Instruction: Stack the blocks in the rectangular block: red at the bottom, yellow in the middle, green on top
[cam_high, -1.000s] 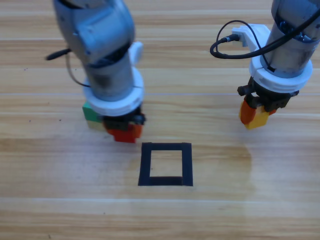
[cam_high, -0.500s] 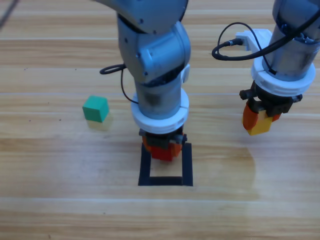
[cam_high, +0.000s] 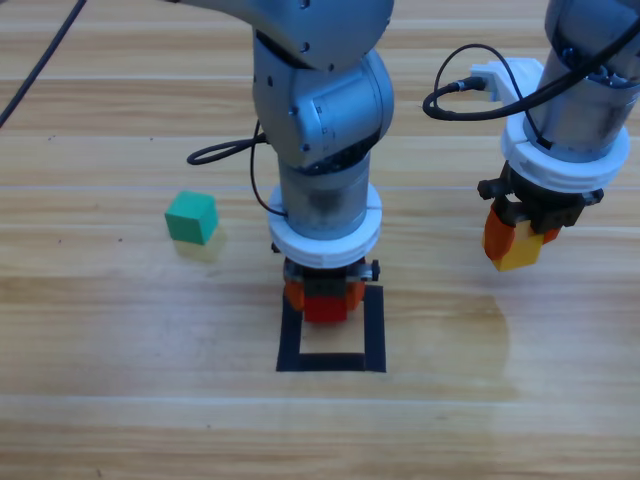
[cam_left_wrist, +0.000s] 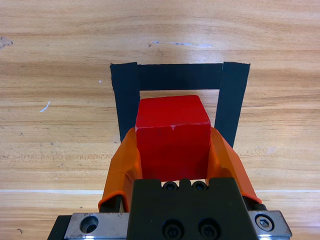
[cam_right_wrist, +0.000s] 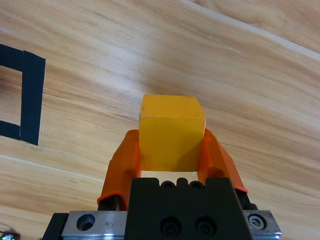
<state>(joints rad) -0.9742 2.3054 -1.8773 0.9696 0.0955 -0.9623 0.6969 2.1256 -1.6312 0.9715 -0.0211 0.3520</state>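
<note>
Tape square (cam_high: 374, 330) sits a little in front of the view's centre. Left gripper (cam_high: 323, 298) holds the red cube (cam_high: 325, 306) clamped over the square's far side. Right gripper (cam_high: 517, 240) clamps the yellow cube (cam_high: 520, 252), right of the square. Green cube (cam_high: 191, 218) rests left, well apart.

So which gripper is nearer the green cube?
Left. The left gripper, holding the red cube, is over the tape square's far edge; the right gripper is beyond it from the green cube.
</note>
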